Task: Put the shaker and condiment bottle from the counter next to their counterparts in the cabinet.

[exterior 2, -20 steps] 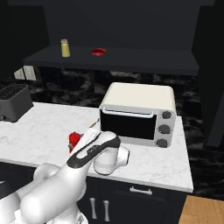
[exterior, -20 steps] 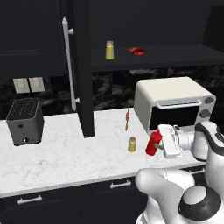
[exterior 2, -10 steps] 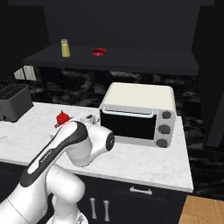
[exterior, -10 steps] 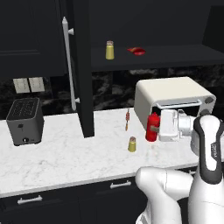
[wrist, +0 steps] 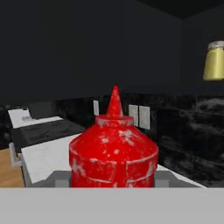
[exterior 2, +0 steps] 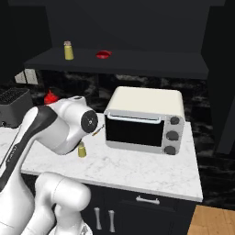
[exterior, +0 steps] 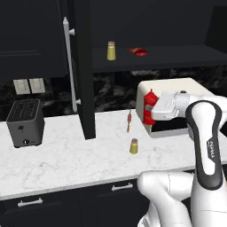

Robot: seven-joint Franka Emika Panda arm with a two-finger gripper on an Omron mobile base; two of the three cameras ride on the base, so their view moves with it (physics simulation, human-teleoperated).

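My gripper (exterior: 152,106) is shut on the red condiment bottle (exterior: 149,101), which it holds upright in the air before the toaster oven, above the counter (exterior: 66,159). The hand view looks over the bottle (wrist: 113,148) from close up, nozzle pointing up. From the right base view only the bottle's top (exterior 2: 50,97) peeks out behind the arm. A small yellow shaker (exterior: 133,146) (exterior 2: 82,149) stands on the counter below. On the cabinet shelf (exterior: 177,57) sit the counterparts: a matching yellow shaker (exterior: 111,51) (exterior 2: 68,50) (wrist: 214,61) and a flat red item (exterior: 138,52) (exterior 2: 103,54).
The white toaster oven (exterior: 177,88) (exterior 2: 144,120) stands right behind the gripper. The open cabinet door (exterior: 84,71) with its silver bar handle (exterior: 68,66) hangs left of the shelf. A thin skewer (exterior: 128,120) lies on the counter, and a black toaster (exterior: 25,123) stands at the left.
The gripper has risen with the condiment bottle from just above the counter to the height of the toaster oven's top. The shaker on the counter has stayed put.
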